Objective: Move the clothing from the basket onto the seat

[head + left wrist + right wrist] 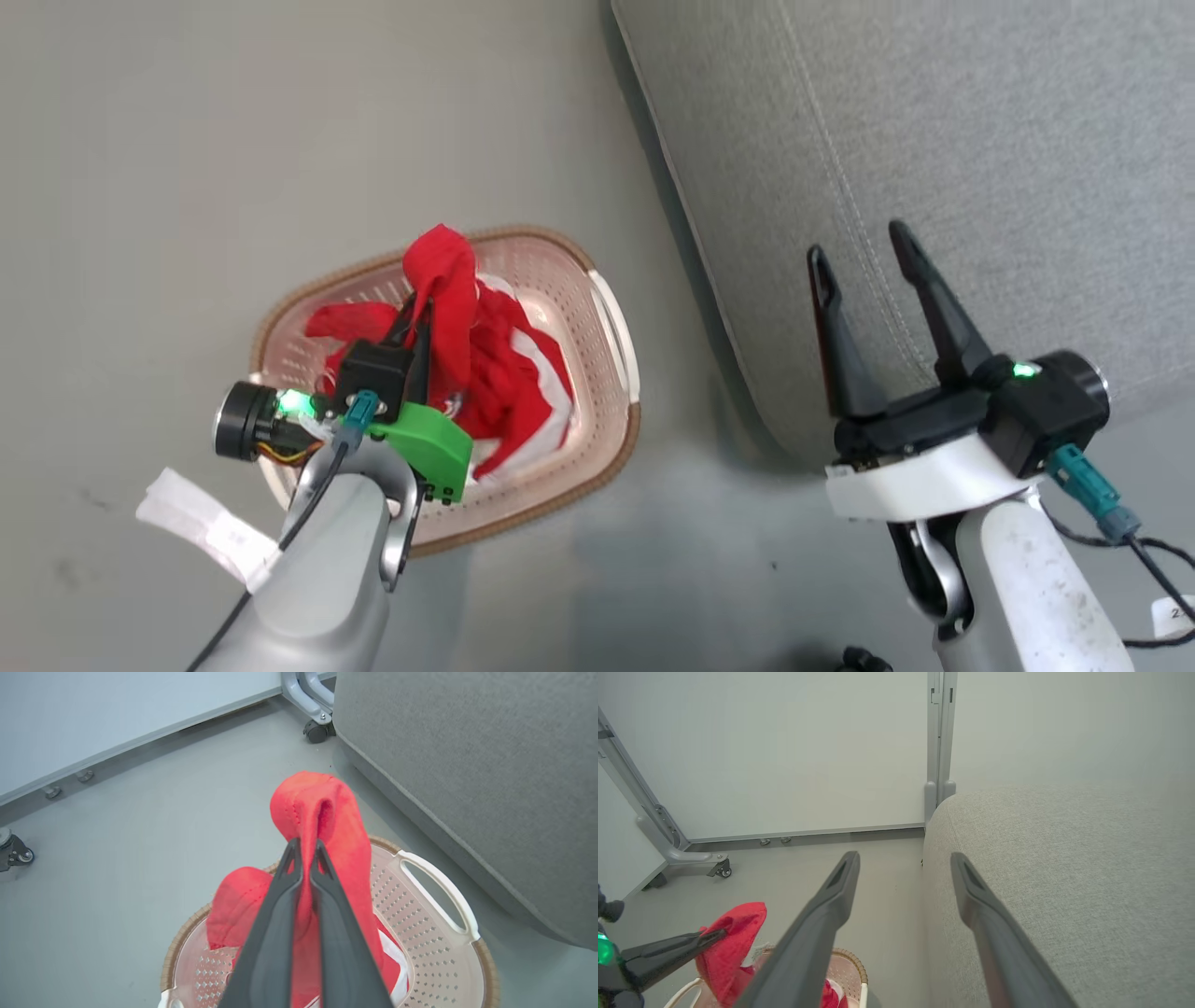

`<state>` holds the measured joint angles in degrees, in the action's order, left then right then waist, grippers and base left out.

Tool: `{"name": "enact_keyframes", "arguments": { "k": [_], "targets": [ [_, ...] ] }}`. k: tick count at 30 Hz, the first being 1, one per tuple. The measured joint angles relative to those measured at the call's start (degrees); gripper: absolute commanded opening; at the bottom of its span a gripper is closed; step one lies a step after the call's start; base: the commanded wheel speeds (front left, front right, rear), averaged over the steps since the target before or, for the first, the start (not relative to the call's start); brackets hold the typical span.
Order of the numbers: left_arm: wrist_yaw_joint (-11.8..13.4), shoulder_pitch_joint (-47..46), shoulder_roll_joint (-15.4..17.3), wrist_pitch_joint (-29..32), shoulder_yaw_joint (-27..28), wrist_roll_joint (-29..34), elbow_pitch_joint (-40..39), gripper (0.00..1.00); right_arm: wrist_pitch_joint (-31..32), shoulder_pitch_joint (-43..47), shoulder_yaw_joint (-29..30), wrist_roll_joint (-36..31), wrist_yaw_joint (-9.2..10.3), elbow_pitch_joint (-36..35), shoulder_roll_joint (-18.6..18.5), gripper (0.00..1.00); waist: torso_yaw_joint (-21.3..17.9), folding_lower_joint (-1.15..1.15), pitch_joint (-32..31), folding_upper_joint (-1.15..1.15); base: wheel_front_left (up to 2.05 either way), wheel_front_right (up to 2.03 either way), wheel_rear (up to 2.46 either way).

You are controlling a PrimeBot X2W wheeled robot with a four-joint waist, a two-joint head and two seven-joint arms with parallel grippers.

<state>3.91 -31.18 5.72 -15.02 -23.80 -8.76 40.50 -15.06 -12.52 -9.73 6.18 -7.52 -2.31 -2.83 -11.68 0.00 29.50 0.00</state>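
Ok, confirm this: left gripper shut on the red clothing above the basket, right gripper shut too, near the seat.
One thing is wrong: the right gripper is open and empty, as the right wrist view shows. The left gripper is indeed shut on the clothing above the basket, and the right one is near the seat.

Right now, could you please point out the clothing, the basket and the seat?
clothing (322, 793), left wrist view, raised red fold.
basket (411, 961), left wrist view, perforated inner wall.
seat (980, 121), head view, bare grey fabric.
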Motion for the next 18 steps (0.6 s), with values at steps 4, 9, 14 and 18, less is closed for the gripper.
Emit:
{"name": "enact_keyframes", "arguments": {
  "k": [4, 9, 14, 18],
  "targets": [
    [0.14, 3.43, -0.51, -0.01, 1.74, -0.13, -5.43, 0.00, 0.00, 2.92, -0.82, 0.11, 0.00, 2.90, -0.32, 1.00, 1.20, 0.00, -5.18, 0.00, 0.00, 0.00, 0.00],
    [0.15, 6.60, -0.57, 0.00, 3.90, 0.31, -12.27, 0.00, 0.00, 5.14, -3.27, 0.59, 0.00, 6.06, -1.19, 1.00, 2.27, 0.00, -11.39, 0.00, 0.00, 0.00, 0.00],
    [0.00, 7.69, -1.05, 0.00, 4.75, 1.49, -18.18, 0.00, 0.00, 6.77, -5.73, 1.74, 0.00, 8.18, -1.56, 1.00, 2.75, 0.00, -16.61, 0.00, 0.00, 0.00, 0.00],
    [-0.45, 7.60, -1.60, -0.01, 4.36, 1.94, -21.81, 0.00, 0.01, 7.69, -7.43, 2.58, 0.00, 9.54, -2.00, 1.00, 2.95, 0.00, -19.99, 0.00, 0.00, 0.00, 0.00]
  ]
}}
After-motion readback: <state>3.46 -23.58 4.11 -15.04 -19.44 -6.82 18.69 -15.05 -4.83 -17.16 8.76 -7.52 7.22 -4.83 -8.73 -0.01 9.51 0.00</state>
